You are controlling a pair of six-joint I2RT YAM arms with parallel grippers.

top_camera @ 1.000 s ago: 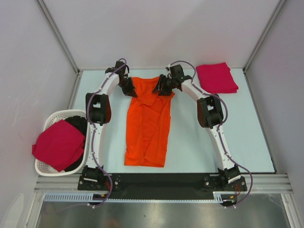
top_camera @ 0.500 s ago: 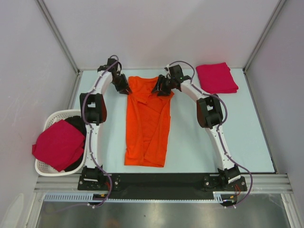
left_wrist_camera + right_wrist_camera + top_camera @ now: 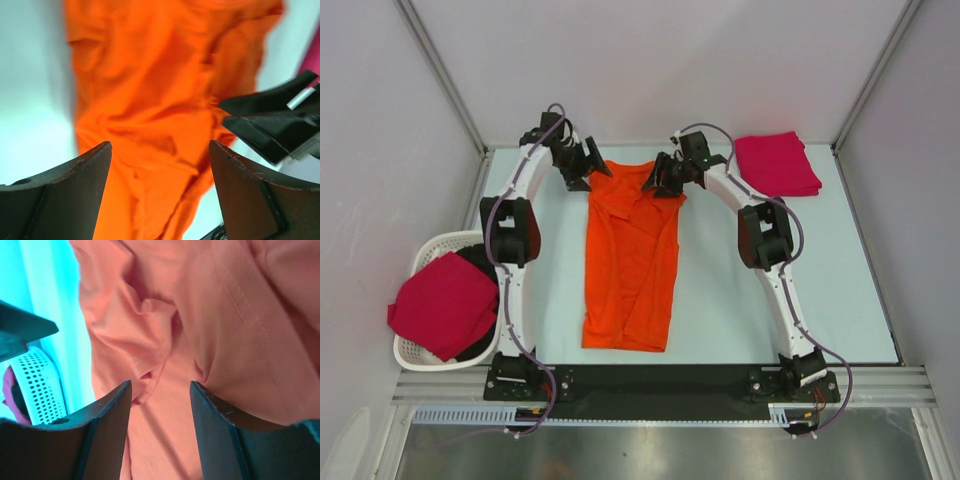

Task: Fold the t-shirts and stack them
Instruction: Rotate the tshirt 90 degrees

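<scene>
**On the table, the orange t-shirt (image 3: 632,260) is halfway folded**

At the far left, a white slatted basket (image 3: 420,262) sits beside the table (image 3: 740,300). A crimson t-shirt (image 3: 442,303) is draped loose over its rim with some dark cloth (image 3: 480,262) under it. That shirt looks not yet folded.

Next along, the left gripper (image 3: 588,165) hangs by the far left corner of the orange t-shirt. Its jaws are wide apart with nothing between them, and the wrist view shows only rumpled cloth below.

The orange t-shirt lies in the middle of the table as a long strip, running from the far edge toward the arm bases. Its sides seem tucked in and the collar end is creased. I'd judge the lengthwise folds done and the crosswise fold and the stacking left to do.

The right gripper (image 3: 660,180) is over the far right shoulder, jaws partly apart and no fabric visibly pinched.

At the far right corner rests a folded crimson t-shirt (image 3: 777,163), well apart from the orange one and likely the start of the stack. Nothing lies between them, though both arms crowd the collar end.
</scene>
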